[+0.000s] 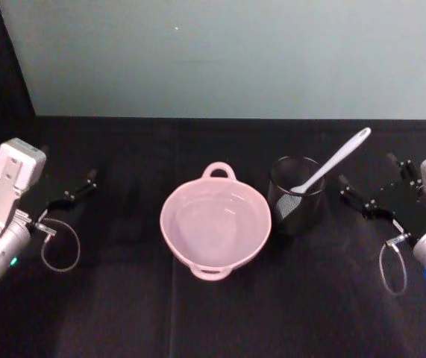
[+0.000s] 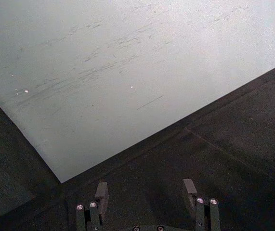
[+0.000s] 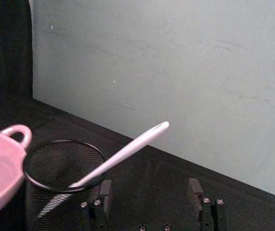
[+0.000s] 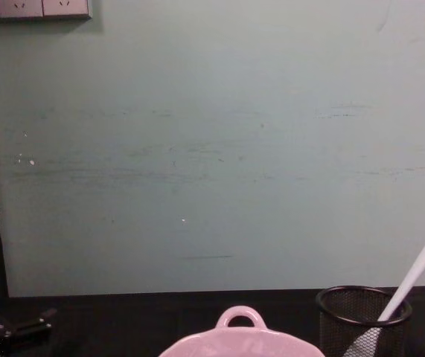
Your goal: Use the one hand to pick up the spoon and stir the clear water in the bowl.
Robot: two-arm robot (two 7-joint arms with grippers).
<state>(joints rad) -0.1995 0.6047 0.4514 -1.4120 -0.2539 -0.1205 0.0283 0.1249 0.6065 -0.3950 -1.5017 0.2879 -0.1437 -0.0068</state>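
While the spoon (image 1: pixel 332 165) stood scoop-down in a black mesh cup (image 1: pixel 306 212) just right of the bowl (image 1: pixel 164 221), its handle leaned up and away from the bowl's rim, with nothing gripping it. Farther right of the bowl, past the cup, the right gripper (image 3: pixel 149 186) was over the black table (image 1: pixel 123 313), its fingers (image 3: pixel 193 187) spread apart and empty. Well left of the bowl, the left gripper (image 2: pixel 147 187) was likewise parted, fingers (image 2: pixel 189 188) around nothing. Behind the bowl rose a pale green wall (image 1: pixel 235 60).
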